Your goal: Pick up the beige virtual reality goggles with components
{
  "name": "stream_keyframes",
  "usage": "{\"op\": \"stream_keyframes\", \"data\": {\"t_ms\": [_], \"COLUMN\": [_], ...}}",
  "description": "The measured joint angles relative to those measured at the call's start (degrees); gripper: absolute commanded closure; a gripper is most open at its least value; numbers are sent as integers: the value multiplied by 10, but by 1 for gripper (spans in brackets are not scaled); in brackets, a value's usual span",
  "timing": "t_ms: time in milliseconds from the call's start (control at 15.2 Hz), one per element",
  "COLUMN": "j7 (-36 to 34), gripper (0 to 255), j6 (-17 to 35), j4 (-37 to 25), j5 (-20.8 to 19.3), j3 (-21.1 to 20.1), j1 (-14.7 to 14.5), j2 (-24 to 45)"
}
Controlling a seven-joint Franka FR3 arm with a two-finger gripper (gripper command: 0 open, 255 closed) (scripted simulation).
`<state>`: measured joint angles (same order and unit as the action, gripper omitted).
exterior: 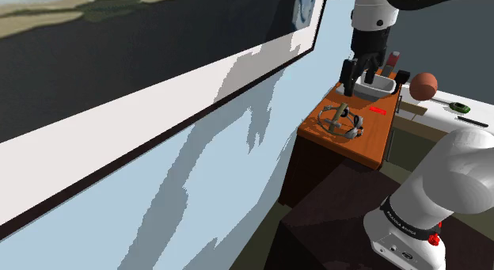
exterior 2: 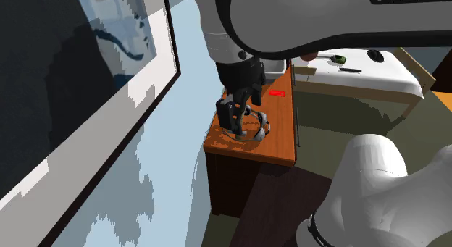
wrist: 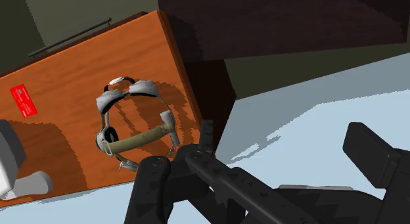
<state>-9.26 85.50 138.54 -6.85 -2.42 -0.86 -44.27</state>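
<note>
One goggle headset (wrist: 138,138) on wooden desk (wrist: 66,150), white tub (exterior: 380,89) near

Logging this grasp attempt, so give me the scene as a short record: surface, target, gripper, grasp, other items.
surface: orange-brown wooden desk top
target: grey goggles headset with a beige strap, lying on the desk, not held
gripper: all-black two-finger gripper, above the desk, clear of the headset
grasp: fingers apart, nothing between them
other items: flat red card and white tray on the desk; brown ball to the tray's right in the shoulder view
</note>
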Motion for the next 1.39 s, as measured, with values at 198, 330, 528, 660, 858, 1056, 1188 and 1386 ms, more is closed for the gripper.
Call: {"op": "stream_keyframes", "data": {"t_ms": [198,330,528,660,858,1056,1188,1386], "j7": [9,25,51,72,96,119,136,163], "gripper": [0,0,0,0,0,0,0,0], "j6": [22,55,108,146,215,274,323,392], "j4": [19,42,79,97,126,145,146,148], "j5": [-8,-22,-46,-66,-91,-114,-130,-149], "j3": [10,26,54,78,109,138,161,195], "j1": [3,9,19,30,43,55,63,75], "j2": [0,5,13,25,55,85,126,181]}}
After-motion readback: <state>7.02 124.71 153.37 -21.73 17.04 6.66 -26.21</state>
